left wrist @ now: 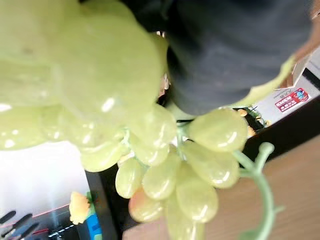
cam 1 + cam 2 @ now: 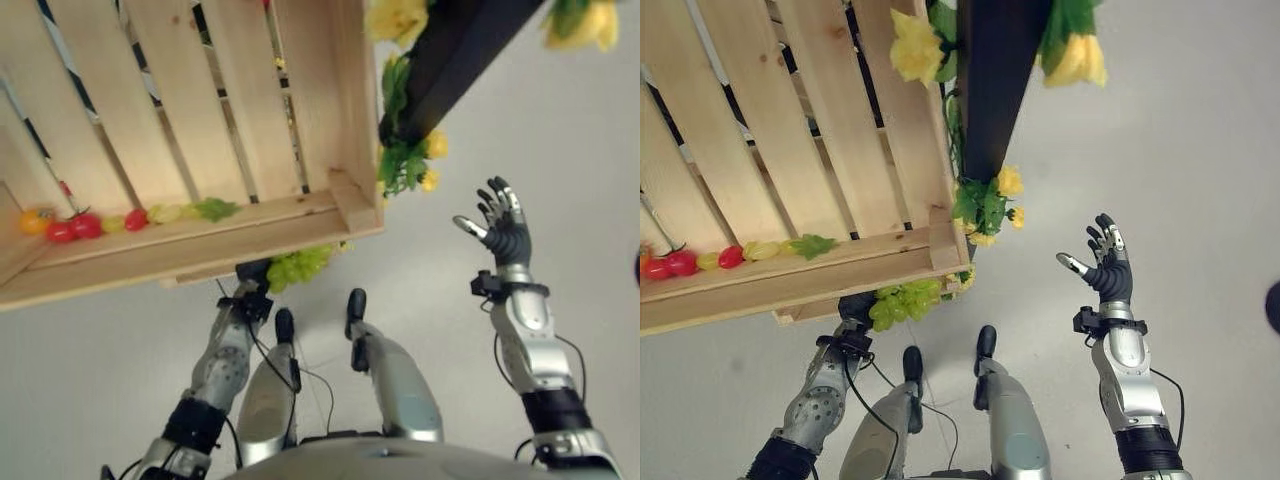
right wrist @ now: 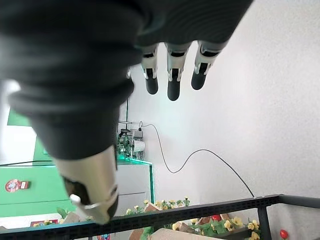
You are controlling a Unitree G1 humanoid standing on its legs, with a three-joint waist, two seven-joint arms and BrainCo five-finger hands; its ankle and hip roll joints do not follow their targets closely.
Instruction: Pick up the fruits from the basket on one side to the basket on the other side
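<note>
Two head views show one scene. In the left eye view a wooden crate [image 2: 180, 130] fills the upper left, with small red, yellow and green fruit [image 2: 75, 226] lined along its lower slat. The grapes [image 2: 298, 265] hang just below the crate's lower edge, at the end of the left arm. The left hand [image 2: 252, 272] is mostly hidden behind crate and bunch there. A dark post [image 2: 450, 60] trimmed with yellow flowers [image 2: 432, 146] stands beside the crate.

The right eye view shows the right hand [image 2: 1105, 262] raised well apart from the crate, fingers spread and relaxed, holding nothing.

In the left wrist view the grapes [image 1: 165, 165] sit right against the dark cover; the fingers appear clamped on the bunch, though the grip itself is largely obscured.

In the right wrist view the right fingers [image 3: 172, 75] hang straight over bare floor.

Judgement: the carry is under way. Keep the grip firm near the stem, lift clear of the slat edge, and avoid snagging the flowers.
</note>
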